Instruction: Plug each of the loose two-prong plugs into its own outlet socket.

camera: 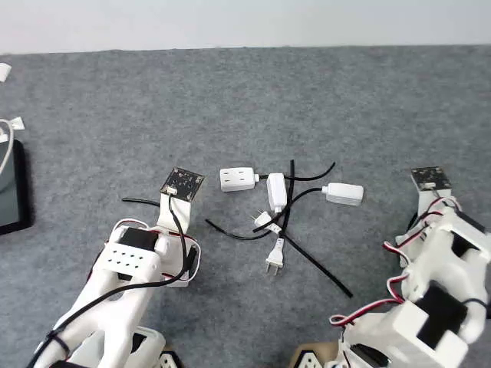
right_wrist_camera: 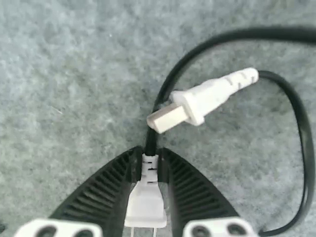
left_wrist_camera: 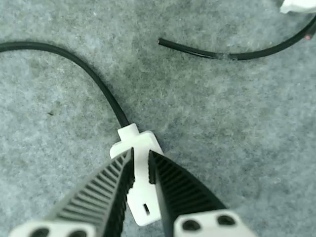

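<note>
Clamped in right gripper (right_wrist_camera: 148, 154): white plastic two-prong plug (right_wrist_camera: 145, 202), right of white oblong socket (camera: 276, 192). Under empty left gripper (left_wrist_camera: 140, 154), left of it: flat white connector (left_wrist_camera: 143, 140). Likely light, rigid, slick; hold by body, not prongs.

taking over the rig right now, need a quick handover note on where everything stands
Left gripper: shut and empty, over a white socket with a black cord.
Right gripper: shut on a two-prong plug; another white plug lies on the mat just beyond it.
Mid-table: three white socket blocks and two loose plugs among crossed black cords.
Done: no plug visibly seated in a socket.
Left: every plug needs mating to its own socket.
</note>
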Tool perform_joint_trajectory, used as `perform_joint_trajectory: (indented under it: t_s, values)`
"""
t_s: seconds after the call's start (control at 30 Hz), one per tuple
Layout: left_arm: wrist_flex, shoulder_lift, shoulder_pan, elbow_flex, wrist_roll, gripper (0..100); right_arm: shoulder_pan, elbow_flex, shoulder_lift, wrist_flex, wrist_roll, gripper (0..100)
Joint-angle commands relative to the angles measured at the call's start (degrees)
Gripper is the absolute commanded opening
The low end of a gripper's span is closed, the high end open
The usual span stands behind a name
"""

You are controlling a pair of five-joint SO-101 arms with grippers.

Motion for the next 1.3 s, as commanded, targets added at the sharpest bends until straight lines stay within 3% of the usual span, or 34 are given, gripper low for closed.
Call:
perform_joint_trajectory:
  t_s: [0.0,0.17,0.43,0.63,0.97,1.13,1.27]
  values:
    - [-0.8,3.7,-2.2,1.5,-0.7,1,-0.7,0.9,3.4,-1.1,0.7,5.4]
    - [-0.8,3.7,-2.3,1.5,-0.7,1,-0.6,0.9,3.4,-1.2,0.7,0.4]
    - [-0.8,3.7,-2.3,1.5,-0.7,1,-0.3,0.8,2.7,-0.8,0.4,0.9]
    - [-0.5,3.7,-2.3,1.3,-0.7,1,-1.3,0.8,-8.7,4.4,-2.3,0.8]
    - [2.9,3.6,-4.0,-2.5,-10.7,2,-11.1,1.1,-36.4,19.6,-8.4,0.8]
    - [9.8,3.6,-7.0,-8.8,-15.1,2,-15.4,1.1,-43.5,24.2,-11.3,0.8]
    - [10.5,3.6,-7.5,-12.1,-16.6,2,-20.2,0.9,-47.2,27.0,-14.0,0.8]
